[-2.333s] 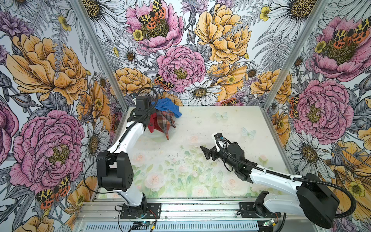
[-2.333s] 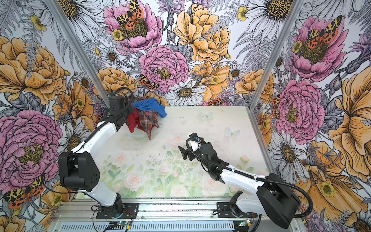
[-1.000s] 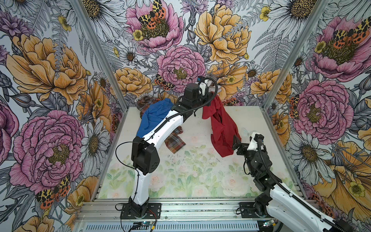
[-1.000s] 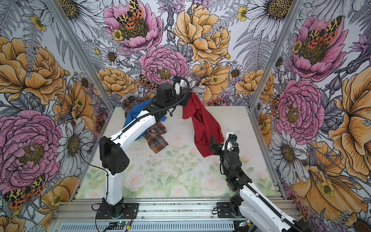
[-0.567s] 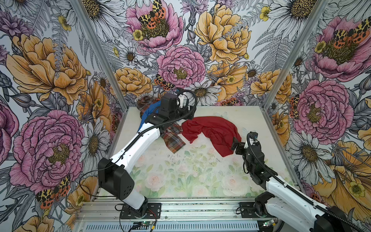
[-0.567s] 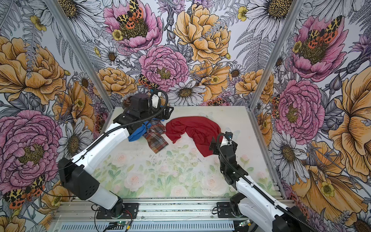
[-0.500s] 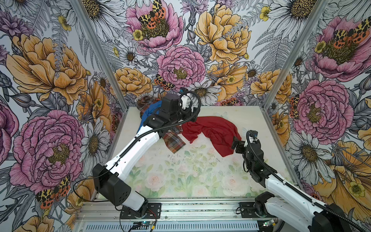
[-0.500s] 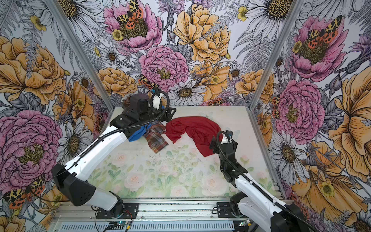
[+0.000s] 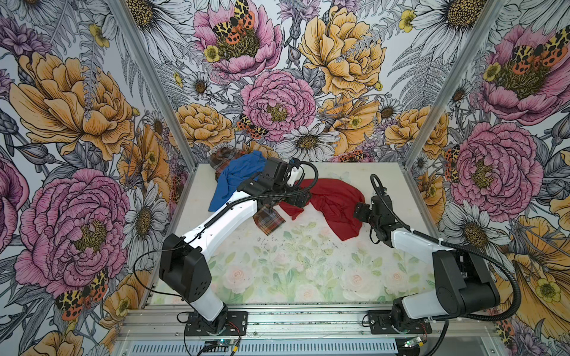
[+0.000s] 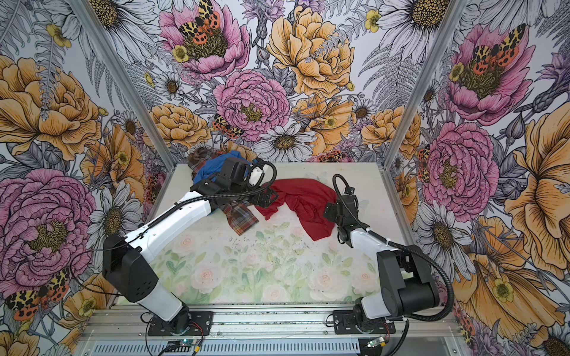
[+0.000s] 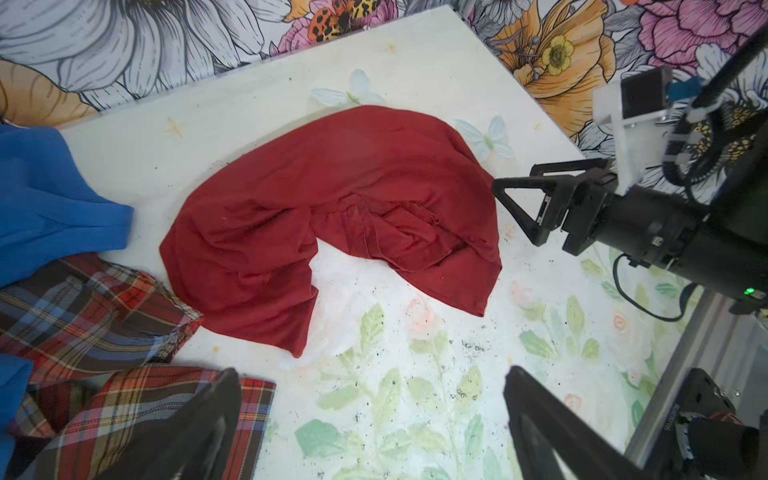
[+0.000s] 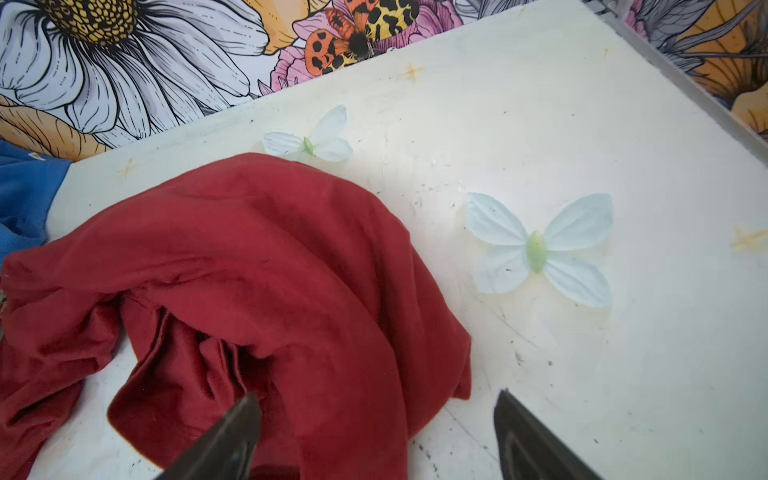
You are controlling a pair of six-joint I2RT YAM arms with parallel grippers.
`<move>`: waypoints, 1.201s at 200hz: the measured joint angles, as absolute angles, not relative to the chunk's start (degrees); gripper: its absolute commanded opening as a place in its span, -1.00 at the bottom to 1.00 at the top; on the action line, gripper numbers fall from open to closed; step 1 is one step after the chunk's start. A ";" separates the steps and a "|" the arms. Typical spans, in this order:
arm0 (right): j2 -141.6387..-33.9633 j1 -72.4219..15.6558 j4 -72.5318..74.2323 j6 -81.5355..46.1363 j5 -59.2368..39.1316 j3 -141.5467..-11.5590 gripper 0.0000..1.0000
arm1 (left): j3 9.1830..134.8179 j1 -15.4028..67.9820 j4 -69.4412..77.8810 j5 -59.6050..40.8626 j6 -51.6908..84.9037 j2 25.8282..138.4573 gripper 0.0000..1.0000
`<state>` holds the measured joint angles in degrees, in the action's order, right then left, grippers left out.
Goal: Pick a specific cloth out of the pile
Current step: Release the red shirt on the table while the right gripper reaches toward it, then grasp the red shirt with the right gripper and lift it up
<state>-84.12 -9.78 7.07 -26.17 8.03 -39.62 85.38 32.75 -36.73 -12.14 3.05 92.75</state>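
1. Seeing the cloth (image 9: 333, 203) spread on the table (image 9: 277, 262), just beside the pile (image 9: 240, 175).
2. My left gripper (image 11: 370, 374) hangs released over its pile-side end.
3. My right gripper (image 12: 376, 397) stands parted at its other edge, grasping nothing.

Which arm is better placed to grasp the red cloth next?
Probably the right arm: its open jaws straddle the red cloth's edge. The left arm's jaws hang over the plaid cloth and bare table.

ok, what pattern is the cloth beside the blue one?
The plaid cloth: red-brown with grey-blue checks. Shows best in the left wrist view.
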 measured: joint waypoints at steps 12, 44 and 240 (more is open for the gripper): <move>-85.84 -9.50 7.09 -25.76 7.25 -40.86 0.35 | 85.25 32.75 -36.67 -12.69 3.14 92.66 0.97; -91.92 -8.62 6.85 -25.96 5.37 -44.95 0.16 | 85.17 32.71 -36.60 -13.19 3.29 91.90 0.98; -100.47 -8.49 -7.99 -22.90 -0.08 -61.10 -1.00 | 82.32 24.05 -32.14 -14.76 6.07 86.26 0.98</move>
